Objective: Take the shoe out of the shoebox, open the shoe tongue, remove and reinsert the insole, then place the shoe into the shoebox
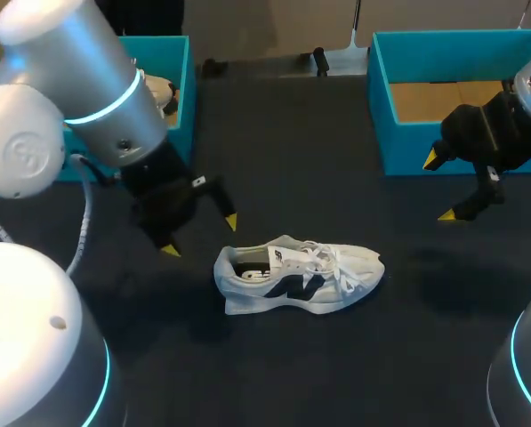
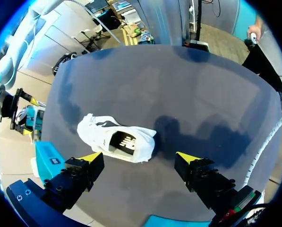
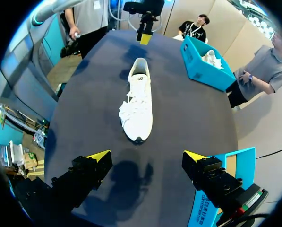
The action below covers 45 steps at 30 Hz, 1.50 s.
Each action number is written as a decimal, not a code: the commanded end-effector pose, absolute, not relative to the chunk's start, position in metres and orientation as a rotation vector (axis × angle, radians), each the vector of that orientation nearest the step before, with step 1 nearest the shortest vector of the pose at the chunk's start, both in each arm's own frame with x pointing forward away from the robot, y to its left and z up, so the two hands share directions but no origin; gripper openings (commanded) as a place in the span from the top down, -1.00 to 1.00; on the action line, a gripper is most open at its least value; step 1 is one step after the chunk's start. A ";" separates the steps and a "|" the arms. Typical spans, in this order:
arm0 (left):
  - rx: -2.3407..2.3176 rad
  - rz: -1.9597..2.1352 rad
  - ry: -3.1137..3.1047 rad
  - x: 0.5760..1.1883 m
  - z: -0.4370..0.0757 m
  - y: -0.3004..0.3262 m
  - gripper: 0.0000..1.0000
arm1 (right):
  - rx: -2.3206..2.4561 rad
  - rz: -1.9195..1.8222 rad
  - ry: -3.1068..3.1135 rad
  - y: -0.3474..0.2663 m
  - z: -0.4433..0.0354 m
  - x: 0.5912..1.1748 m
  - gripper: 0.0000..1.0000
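A white shoe (image 1: 296,276) with a dark side logo lies on the black table, toe to the right, laces loose; its insole is visible. My left gripper (image 1: 201,236) hangs open just left of its heel, touching nothing. In the left wrist view the shoe (image 2: 115,137) lies ahead of the open left gripper (image 2: 138,157), heel end nearest. My right gripper (image 1: 440,188) is open above the table by the front wall of the blue shoebox (image 1: 385,133). In the right wrist view the shoe (image 3: 138,101) lies toe-first ahead of the open right gripper (image 3: 146,155).
The blue shoebox at the back right shows a bare cardboard floor. A second blue box (image 1: 183,84) at the back left holds another white shoe (image 3: 210,57). Bare black table surrounds the shoe on all sides.
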<state>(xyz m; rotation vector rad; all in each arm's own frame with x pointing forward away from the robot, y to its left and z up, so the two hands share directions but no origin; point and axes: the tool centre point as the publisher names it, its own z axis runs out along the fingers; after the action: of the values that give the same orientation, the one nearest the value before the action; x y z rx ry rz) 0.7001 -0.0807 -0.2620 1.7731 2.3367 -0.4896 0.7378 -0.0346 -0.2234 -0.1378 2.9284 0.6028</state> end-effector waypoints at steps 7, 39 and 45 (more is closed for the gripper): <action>1.343 -1.045 2.615 0.720 -0.277 -0.042 -1.00 | -0.136 0.597 2.929 -0.034 -0.224 0.738 -1.00; 0.345 -1.692 2.727 0.712 -0.312 0.013 -1.00 | -0.136 0.597 2.929 -0.034 -0.224 0.738 -1.00; 0.220 -1.733 2.723 0.714 -0.313 0.021 -1.00 | -0.136 0.597 2.929 -0.034 -0.224 0.738 -1.00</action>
<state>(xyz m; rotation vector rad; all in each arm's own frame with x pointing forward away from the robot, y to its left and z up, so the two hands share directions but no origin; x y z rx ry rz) 0.7160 0.0182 -0.3113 0.2408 2.7384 -1.7087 0.7378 -0.0346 -0.2234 -0.1378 2.9283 0.6028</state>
